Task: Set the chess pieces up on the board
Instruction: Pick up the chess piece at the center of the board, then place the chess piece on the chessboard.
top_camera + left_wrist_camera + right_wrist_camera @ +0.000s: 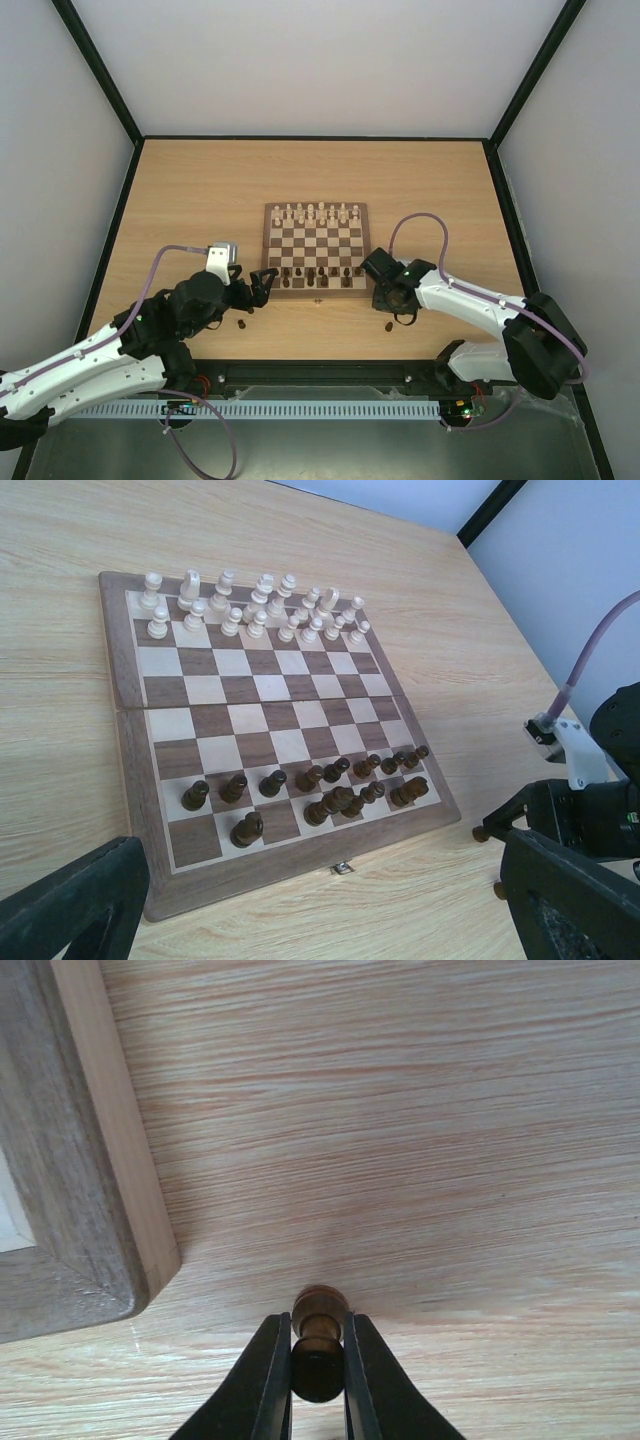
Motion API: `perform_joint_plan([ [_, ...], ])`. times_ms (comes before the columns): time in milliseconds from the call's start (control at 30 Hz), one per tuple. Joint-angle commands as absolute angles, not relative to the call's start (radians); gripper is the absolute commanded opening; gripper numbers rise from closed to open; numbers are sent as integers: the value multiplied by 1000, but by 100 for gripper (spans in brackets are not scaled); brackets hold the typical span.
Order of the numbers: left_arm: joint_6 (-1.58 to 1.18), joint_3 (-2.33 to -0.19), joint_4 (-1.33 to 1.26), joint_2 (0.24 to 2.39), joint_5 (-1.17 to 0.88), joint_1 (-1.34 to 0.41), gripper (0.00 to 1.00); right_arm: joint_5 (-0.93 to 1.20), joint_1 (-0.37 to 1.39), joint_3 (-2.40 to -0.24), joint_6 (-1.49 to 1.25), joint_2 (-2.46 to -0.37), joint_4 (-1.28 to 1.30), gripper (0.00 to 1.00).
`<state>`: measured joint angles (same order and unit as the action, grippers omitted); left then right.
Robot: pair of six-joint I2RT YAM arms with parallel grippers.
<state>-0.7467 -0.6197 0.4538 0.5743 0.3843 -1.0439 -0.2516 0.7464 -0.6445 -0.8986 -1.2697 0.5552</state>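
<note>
in the top view, the board (316, 250) is seen at the middle of the table (180, 200). the cream pieces (315, 212) are ranked along its two far rows and the dark pieces (318, 272) are gathered on its near rows. the left gripper (262, 287) is held just off the board's near left corner, and the right gripper (388, 296) just off the near right corner. a stray dark piece (242, 323) is seen on the wood near the left gripper, and a second stray piece (387, 325) near the right one.

in the left wrist view, the left claw's fingers (80, 905) are spread wide at the lower corners with nothing between them. the board is seen whole beyond them, its clasp (343, 868) at the near edge. the cream pieces are stood upright in two rows. the dark pieces are set in a looser line, crowded toward the right, with several on the nearest row.

in the right wrist view, the right claw's fingers (270, 1380) are pressed onto a dark brown piece (318, 1305), possibly a pawn, with its base showing beyond them. it is held over bare table, just beside the board's corner and apart from it.
</note>
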Motion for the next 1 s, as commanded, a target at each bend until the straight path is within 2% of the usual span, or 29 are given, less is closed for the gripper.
perform_joint_plan([
  [0,-735,-609,439,575,383,-1043,99,-249,745,-707,-885,-1262,622,2],
  [133,-736,-610,440,575,386,-1043,99,-265,743,-798,-854,-1246,679,2],
  [233,-738,-610,443,576,391,-1042,99,-260,744,-842,-820,-1257,678,6],
  [600,-753,-613,458,572,415,-1043,99,-206,745,-973,-715,-1465,629,7],
  [967,-758,-612,463,571,423,-1043,99,-178,762,-999,-690,-1543,603,7],
])
